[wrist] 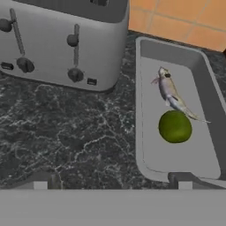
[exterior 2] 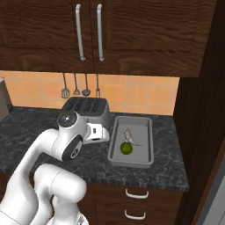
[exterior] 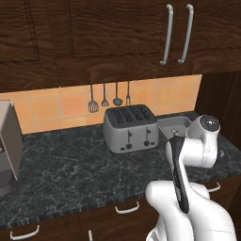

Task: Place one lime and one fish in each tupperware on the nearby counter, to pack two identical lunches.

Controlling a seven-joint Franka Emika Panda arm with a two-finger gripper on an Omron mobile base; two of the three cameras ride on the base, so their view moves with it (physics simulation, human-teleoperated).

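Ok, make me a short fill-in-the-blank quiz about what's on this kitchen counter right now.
1. The lime and the fish both lie inside the ____.
2. Left of the tupperware in the right base view stands a silver ____.
3. On the tiled wall above the counter hang four dark ____.

Missing words: tupperware; toaster; utensils

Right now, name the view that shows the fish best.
The hand view: the fish lies close and unblocked in the tupperware, just above the lime. The right base view shows it smaller. In the left base view the arm covers the tray's inside.
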